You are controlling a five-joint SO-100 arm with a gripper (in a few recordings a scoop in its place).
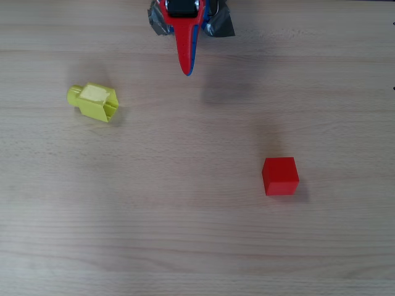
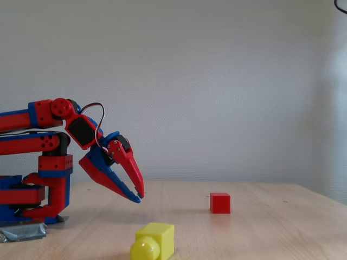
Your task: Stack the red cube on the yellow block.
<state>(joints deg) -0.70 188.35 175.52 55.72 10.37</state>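
The red cube (image 1: 280, 176) (image 2: 220, 203) rests flat on the wooden table, right of centre in the overhead view. The yellow block (image 1: 94, 102) (image 2: 154, 242) lies on its side at the left of that view, its round stub pointing left and its notched end to the right. My red-and-blue gripper (image 1: 187, 71) (image 2: 139, 197) hangs near the arm's base at the top of the overhead view, well away from both. Its fingers are shut with the tips together, nothing is held, and the tips hover just above the table.
The arm's base (image 2: 32, 200) is fixed to the table with grey tape (image 1: 220, 24) (image 2: 21, 232) at the top edge of the overhead view. A plain wall stands behind the light wooden table (image 1: 185, 234).
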